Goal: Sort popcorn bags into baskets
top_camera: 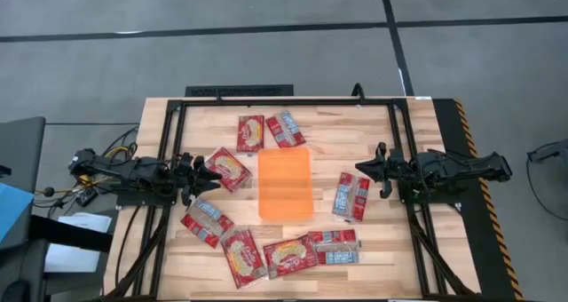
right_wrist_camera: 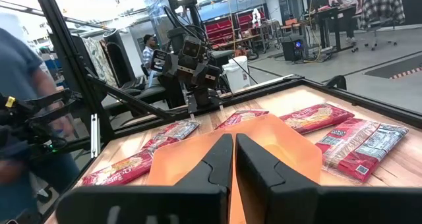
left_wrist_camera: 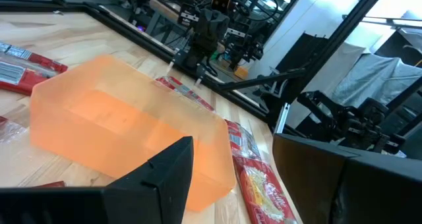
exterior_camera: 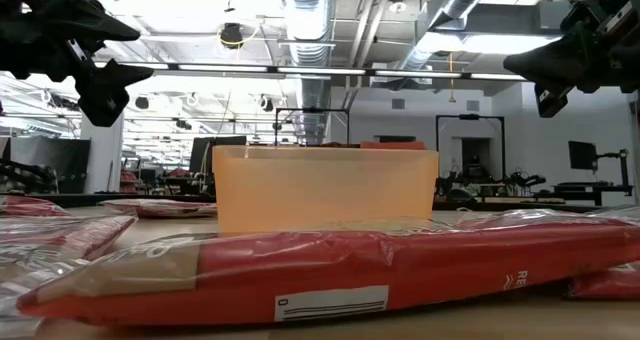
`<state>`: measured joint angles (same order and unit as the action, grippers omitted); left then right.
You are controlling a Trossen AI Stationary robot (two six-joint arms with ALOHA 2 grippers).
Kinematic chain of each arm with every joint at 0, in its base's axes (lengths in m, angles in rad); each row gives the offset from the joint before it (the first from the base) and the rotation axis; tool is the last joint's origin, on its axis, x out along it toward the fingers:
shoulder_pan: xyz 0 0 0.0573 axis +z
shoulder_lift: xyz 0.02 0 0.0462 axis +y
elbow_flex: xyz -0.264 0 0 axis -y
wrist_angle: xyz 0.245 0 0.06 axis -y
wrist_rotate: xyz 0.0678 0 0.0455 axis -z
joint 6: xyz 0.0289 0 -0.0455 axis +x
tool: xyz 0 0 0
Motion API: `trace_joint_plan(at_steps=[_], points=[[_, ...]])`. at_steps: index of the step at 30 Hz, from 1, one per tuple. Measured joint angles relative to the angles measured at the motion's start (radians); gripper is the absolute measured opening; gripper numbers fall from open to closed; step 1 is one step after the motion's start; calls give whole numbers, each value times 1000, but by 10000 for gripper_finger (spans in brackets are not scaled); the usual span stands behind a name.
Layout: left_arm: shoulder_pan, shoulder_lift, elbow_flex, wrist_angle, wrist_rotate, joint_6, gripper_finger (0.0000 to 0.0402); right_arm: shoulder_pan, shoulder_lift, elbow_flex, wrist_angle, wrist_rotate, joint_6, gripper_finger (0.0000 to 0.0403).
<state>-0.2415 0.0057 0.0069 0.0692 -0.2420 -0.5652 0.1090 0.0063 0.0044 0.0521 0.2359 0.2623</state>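
1. Your basket (top_camera: 286,184) sits mid-table, orange, nothing showing inside it from above.
2. Your left gripper (top_camera: 213,175) hangs just left of the basket, above a bag (top_camera: 228,169) lying there. The left wrist view shows its fingers (left_wrist_camera: 168,174) partly open, with nothing between them.
3. Your right gripper (top_camera: 362,167) hovers to the right of the basket, above the table. In the right wrist view its fingers (right_wrist_camera: 216,159) are pressed almost together, holding nothing.
4. Two bags lie beyond the basket's far end: one popcorn-face up (top_camera: 250,133), one print-side up (top_camera: 286,129) beside it.
5. One bag (top_camera: 351,196) lies just right of the basket, near your right gripper.
6. Four more lie off the basket's near end: one (top_camera: 207,221) to the left, one (top_camera: 243,257) next to it, one (top_camera: 290,256) below the basket, and one (top_camera: 335,246) to the right.
7. From table height, a long red bag (exterior_camera: 330,260) fills the foreground in front of the basket.
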Motion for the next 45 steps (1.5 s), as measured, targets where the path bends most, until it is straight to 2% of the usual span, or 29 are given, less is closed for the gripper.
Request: trace_joint_plan(at_steps=[29, 37, 42, 45], points=[[0, 0, 0, 0, -8, 22, 197, 0, 0, 0, 0, 0, 0, 45], [0, 0, 0, 12, -128, -47, 197, 0, 0, 0, 0, 0, 0, 43], [0, 0, 0, 17, -188, -185, 197, 0, 0, 0, 0, 0, 0, 45], [0, 0, 0, 28, -334, -201, 197, 0, 0, 0, 0, 0, 0, 45]])
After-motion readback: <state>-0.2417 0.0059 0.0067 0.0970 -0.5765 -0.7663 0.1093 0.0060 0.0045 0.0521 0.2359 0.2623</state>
